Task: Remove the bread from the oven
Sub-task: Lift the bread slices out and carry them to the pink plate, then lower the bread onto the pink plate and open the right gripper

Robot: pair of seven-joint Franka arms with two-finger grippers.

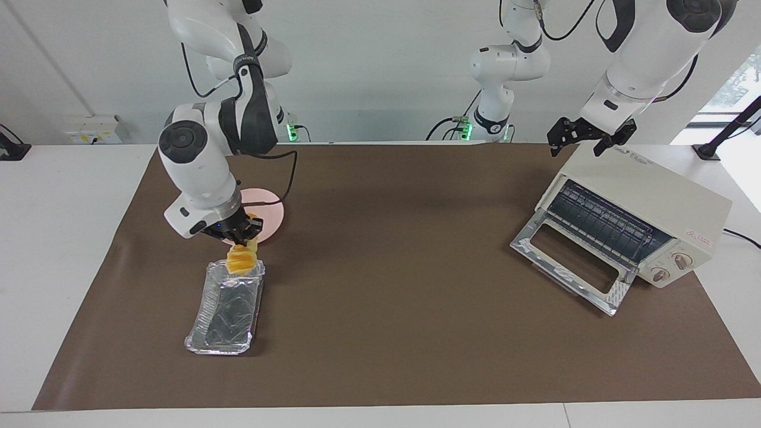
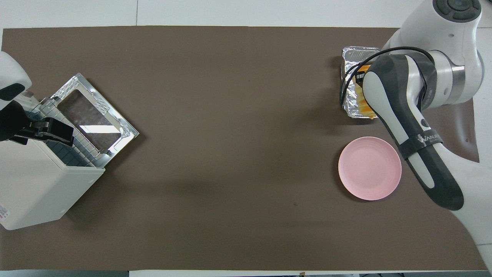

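Observation:
The bread [image 1: 242,260] is a golden-yellow loaf that is held level by my right gripper [image 1: 239,236], which is shut on its middle. It is in the air above the crinkled foil tray [image 1: 229,309]. In the overhead view the right arm hides that gripper, and only an edge of the bread [image 2: 364,109] shows above the tray [image 2: 355,54]. The cream-white oven [image 1: 654,196] stands at the left arm's end with its glass door [image 1: 571,261] dropped open and its wire rack [image 1: 600,220] bare. My left gripper [image 1: 585,142] is open and empty over the oven's front edge.
A round pink plate [image 1: 270,211] lies nearer to the robots than the foil tray, partly under the right arm; it shows whole in the overhead view [image 2: 369,168]. A brown mat [image 1: 392,267] covers the table. The oven [image 2: 38,184] and its door [image 2: 96,111] also show in the overhead view.

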